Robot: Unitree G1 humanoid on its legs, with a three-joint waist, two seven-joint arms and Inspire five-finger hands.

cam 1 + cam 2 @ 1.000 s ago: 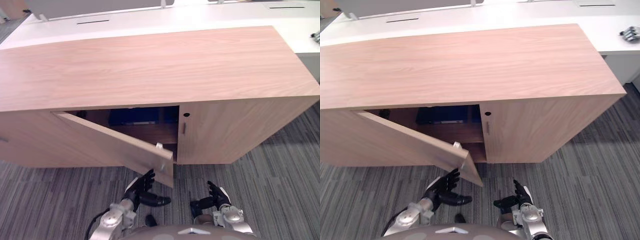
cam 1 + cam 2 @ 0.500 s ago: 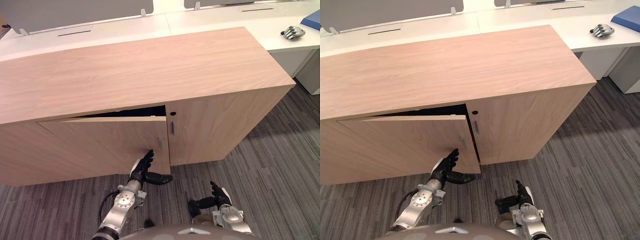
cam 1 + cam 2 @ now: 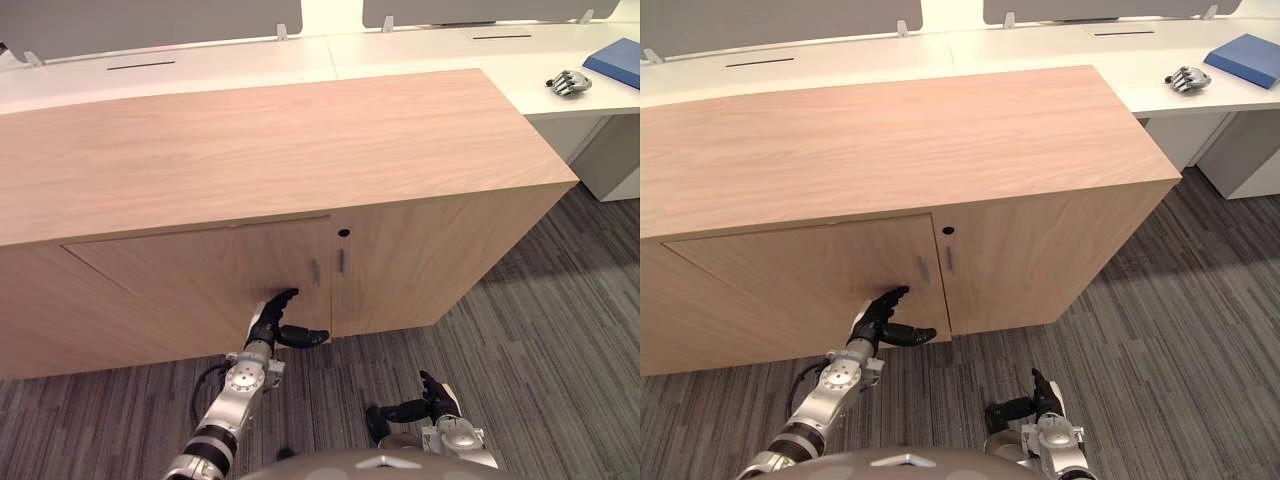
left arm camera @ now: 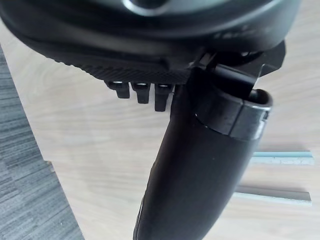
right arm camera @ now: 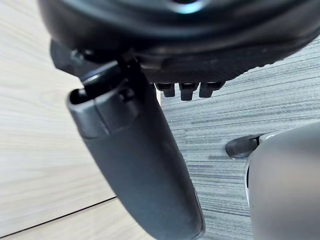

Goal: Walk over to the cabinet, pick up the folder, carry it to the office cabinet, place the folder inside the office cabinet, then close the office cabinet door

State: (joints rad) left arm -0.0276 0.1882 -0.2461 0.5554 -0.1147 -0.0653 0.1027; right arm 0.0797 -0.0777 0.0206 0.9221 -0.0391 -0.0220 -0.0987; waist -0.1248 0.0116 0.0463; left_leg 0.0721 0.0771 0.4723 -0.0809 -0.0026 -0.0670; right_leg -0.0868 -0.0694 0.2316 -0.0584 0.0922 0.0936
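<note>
Left hand (image 3: 268,322), fingers straight, presses the door (image 3: 170,290) flush near its free edge.

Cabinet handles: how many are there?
2. One handle on the left door, near the left hand; the other just across the seam on the right door.

Long light-wood office cabinet (image 3: 260,150), left door (image 3: 190,285) shut; dark left hand (image 3: 270,322), fingers (image 3: 281,297) straight, against door near metal handle (image 3: 315,270); dark right hand (image 3: 432,398) low over grey striped carpet (image 3: 545,330).
</note>
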